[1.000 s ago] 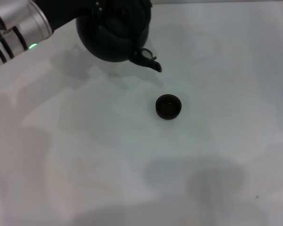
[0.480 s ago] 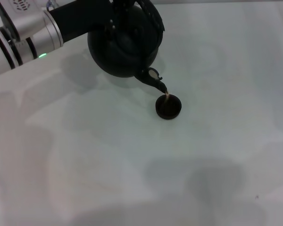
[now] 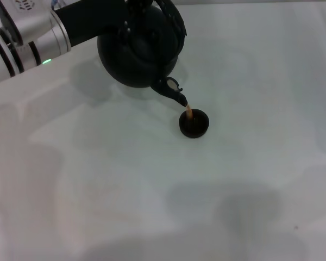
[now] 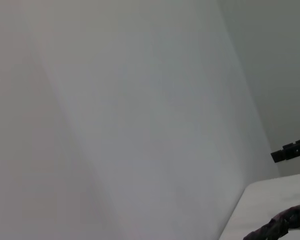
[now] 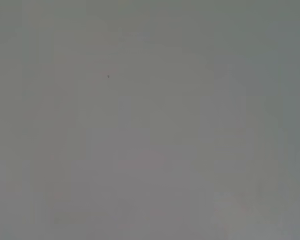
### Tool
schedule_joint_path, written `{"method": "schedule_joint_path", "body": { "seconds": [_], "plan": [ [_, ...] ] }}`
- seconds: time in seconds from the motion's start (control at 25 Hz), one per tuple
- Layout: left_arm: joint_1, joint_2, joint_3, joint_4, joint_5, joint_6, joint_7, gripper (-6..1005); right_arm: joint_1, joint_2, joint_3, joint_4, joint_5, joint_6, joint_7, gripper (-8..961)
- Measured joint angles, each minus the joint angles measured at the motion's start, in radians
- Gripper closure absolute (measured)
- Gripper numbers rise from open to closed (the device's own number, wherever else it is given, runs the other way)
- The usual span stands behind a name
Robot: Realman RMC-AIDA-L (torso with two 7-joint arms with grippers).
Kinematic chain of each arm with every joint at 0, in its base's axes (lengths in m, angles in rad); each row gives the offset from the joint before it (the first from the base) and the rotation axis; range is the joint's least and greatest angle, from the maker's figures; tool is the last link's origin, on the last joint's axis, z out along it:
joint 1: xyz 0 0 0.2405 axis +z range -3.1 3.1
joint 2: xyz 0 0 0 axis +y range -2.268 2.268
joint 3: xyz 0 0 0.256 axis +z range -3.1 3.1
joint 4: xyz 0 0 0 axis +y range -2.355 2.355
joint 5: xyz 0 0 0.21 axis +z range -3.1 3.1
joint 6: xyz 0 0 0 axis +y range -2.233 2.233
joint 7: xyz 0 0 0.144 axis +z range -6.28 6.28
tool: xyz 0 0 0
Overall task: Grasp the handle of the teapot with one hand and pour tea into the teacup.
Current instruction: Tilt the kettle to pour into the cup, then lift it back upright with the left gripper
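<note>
left tool carries the tilted teapot by its handle, grip hidden; tea streams into the teacup below-right; pale bare surface.

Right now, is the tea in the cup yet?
Partly. Done: the left arm has the teapot lifted and tipped. In hand: a thin stream runs from the spout into the cup. Left: finish pouring and set the pot down.
</note>
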Motion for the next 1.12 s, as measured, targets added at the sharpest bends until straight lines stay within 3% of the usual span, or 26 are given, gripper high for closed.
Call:
{"method": "schedule_joint_path", "body": {
  "seconds": [1.12],
  "plan": [
    [-0.024,-0.003,0.002,-0.004,0.051,-0.052,0.0,873,0.001,0.0,0.007,0.0,0.008,0.009,0.0,124]
  ]
}}
